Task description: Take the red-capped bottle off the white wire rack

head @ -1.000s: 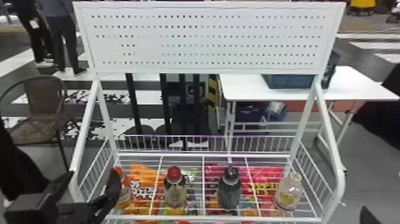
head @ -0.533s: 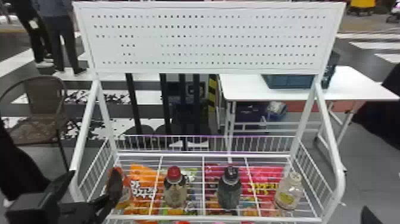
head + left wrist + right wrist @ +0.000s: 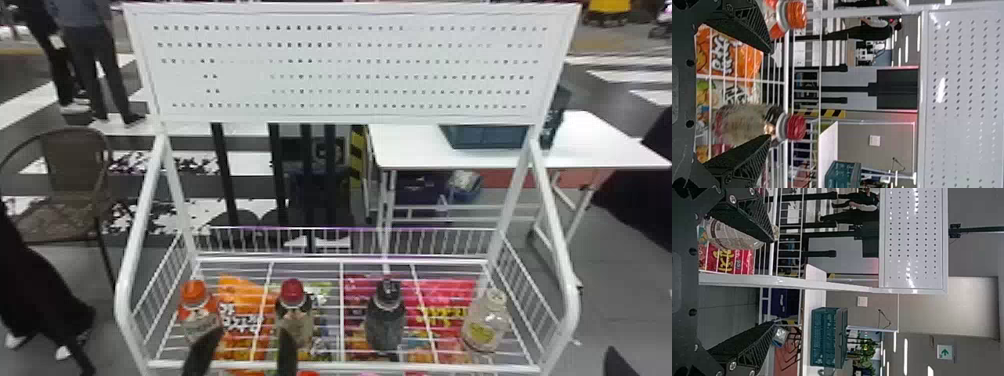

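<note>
Low in the head view, my left gripper (image 3: 246,350) is open at the front of the white wire rack (image 3: 341,310), its two fingers below the orange-capped bottle (image 3: 195,307) and the red-capped bottle (image 3: 294,317). The red-capped bottle stands upright on the shelf. In the left wrist view, my left gripper (image 3: 770,94) has its fingers wide apart, one beside the red-capped bottle (image 3: 746,123) and overlapping its edge; whether they touch I cannot tell. My right gripper (image 3: 617,362) is at the head view's lower right corner; in the right wrist view the right gripper (image 3: 775,281) stands open.
A dark-capped bottle (image 3: 386,315) and a pale-capped bottle (image 3: 487,322) stand farther right on the rack. Snack bags (image 3: 242,320) lie beneath the wires. The rack's side rails (image 3: 560,240) rise to a perforated panel (image 3: 345,70). Behind is a white table (image 3: 415,155).
My left gripper has moved right along the rack's front, from the orange-capped bottle to between it and the red-capped one. The bottles and the right arm have stayed where they were.
</note>
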`<control>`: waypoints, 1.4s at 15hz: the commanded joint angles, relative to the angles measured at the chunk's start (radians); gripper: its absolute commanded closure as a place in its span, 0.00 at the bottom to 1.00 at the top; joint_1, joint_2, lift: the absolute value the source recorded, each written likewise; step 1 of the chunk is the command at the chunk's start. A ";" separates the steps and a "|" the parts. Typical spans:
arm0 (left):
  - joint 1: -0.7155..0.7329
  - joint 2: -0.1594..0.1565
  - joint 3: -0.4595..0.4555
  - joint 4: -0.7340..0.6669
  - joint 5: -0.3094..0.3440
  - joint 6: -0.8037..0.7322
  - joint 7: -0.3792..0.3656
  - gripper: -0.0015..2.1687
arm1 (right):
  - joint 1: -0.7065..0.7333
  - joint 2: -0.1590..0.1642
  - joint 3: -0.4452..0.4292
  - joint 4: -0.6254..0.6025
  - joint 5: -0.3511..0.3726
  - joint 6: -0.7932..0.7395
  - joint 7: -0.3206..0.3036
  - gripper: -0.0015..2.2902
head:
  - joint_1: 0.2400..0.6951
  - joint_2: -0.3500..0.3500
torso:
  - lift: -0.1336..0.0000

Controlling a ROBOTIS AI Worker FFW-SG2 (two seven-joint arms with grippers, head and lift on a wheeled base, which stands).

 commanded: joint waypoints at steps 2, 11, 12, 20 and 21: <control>-0.089 -0.033 -0.117 0.134 -0.003 -0.056 0.030 0.06 | 0.000 0.000 0.000 0.007 0.001 0.000 0.000 0.06 | 0.57 0.50 | 1.00; -0.261 -0.055 -0.175 0.364 0.001 -0.108 0.089 0.06 | 0.002 -0.008 -0.005 0.008 -0.001 0.000 0.000 0.06 | 0.57 0.50 | 1.00; -0.280 -0.055 -0.175 0.387 0.007 -0.108 0.080 0.06 | 0.002 -0.008 -0.005 0.008 -0.001 0.000 0.000 0.06 | 0.57 0.50 | 1.00; -0.410 -0.061 -0.200 0.538 0.084 -0.111 0.046 0.17 | 0.012 -0.008 -0.018 0.013 -0.002 0.000 0.000 0.06 | 0.57 0.50 | 1.00; -0.410 -0.061 -0.192 0.538 0.095 -0.108 0.020 0.51 | 0.012 -0.008 -0.018 0.013 -0.002 0.000 0.000 0.06 | 0.57 0.50 | 1.00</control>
